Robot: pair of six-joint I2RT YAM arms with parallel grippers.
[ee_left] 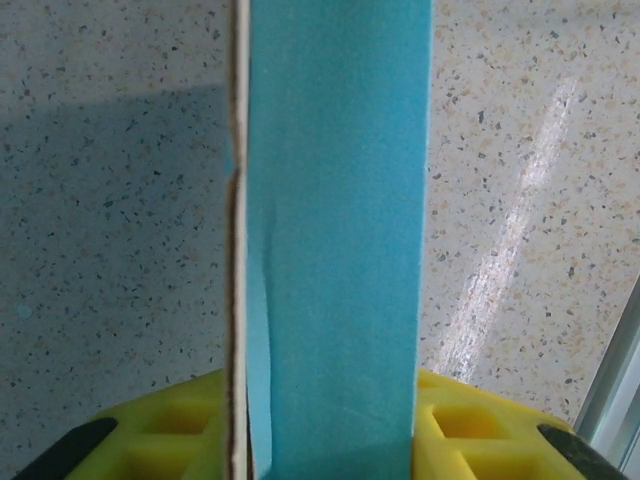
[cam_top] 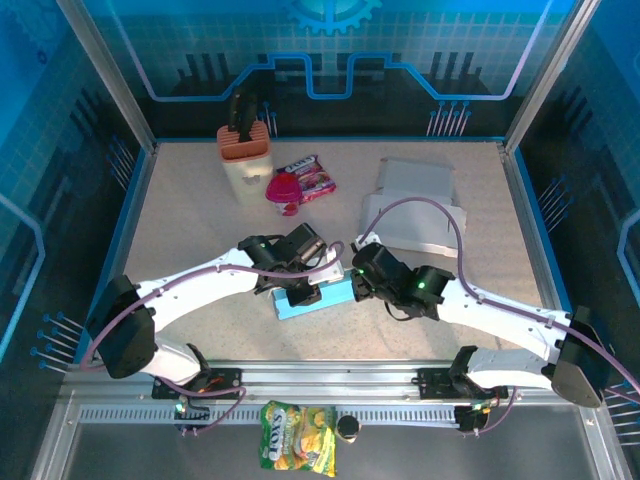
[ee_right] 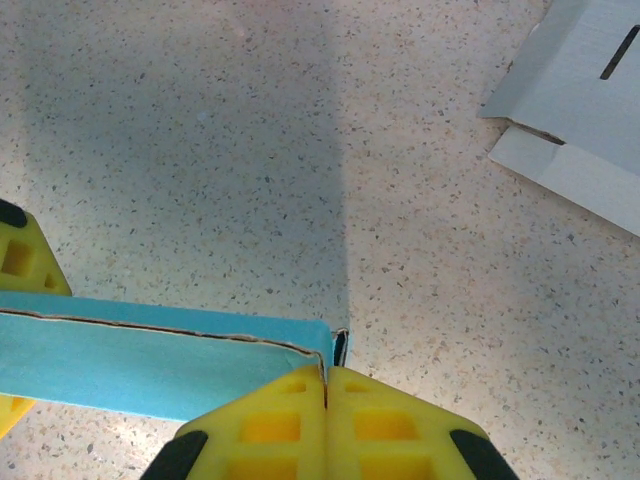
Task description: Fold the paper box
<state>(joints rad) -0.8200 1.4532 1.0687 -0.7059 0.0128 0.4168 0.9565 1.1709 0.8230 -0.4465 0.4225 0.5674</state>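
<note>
two grippers meet at the blue paper box (cam_top: pixel 325 297). it is held up over the table (cam_top: pixel 200 230) in the middle, close to the arms. the left gripper (cam_top: pixel 300 288) holds one thin blue wall of the box between its yellow fingers (ee_left: pixel 470 425), one finger on each side. the right gripper (ee_right: pixel 325 385) has its fingers pressed tight together at the end corner of the box. it looks like a thin bit of the paper is nipped in there.

i think the box is very light and a bit floppy. it is only thin card, so it will bend easily. it could crease in the wrong spot, or tear if it is pulled hard. once set down, it could slide on the smooth table too, so one gripper should hold it down. the best place to take hold is a flap edge, near a fold line, with a soft squeeze. a flat white card (cam_top: pixel 415 205) lies well apart at the back right.
</note>
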